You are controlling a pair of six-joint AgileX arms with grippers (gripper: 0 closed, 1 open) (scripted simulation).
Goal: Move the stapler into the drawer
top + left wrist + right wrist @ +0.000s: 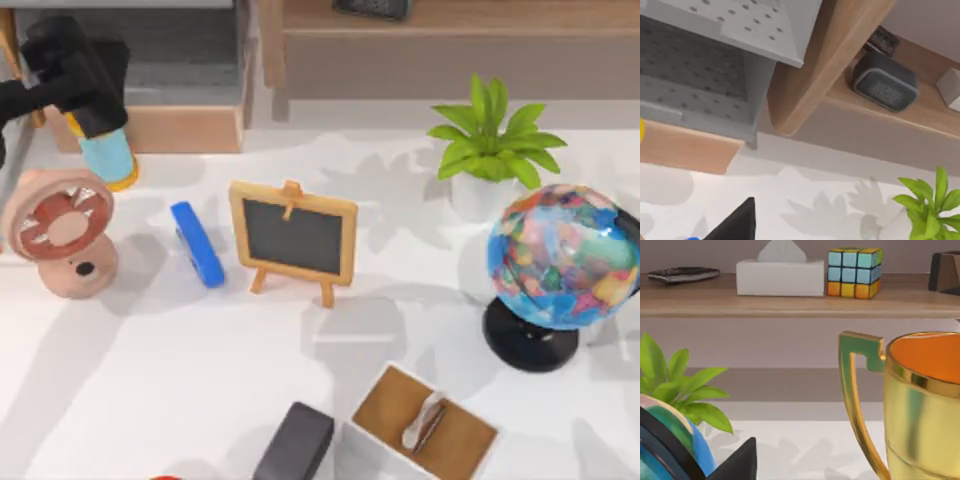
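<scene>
White worktop (200, 380) carries the rest. Grey-walled drawer (190, 75) with tan wooden front sits at the top left, the left arm (70, 70) above it; whether its fingers are apart, I cannot tell. Glossy blue stapler (197, 243), a rounded bar, lies between the pink fan (62, 235) and wood-framed chalkboard (293, 238).

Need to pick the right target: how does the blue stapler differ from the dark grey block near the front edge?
The stapler is bright blue with rounded ends; the dark grey block is boxy with squarer corners. The stapler lies beside the chalkboard, in the table's left half; the block lies at the front edge beside the white box. Both are elongated and lie untouched.
</scene>
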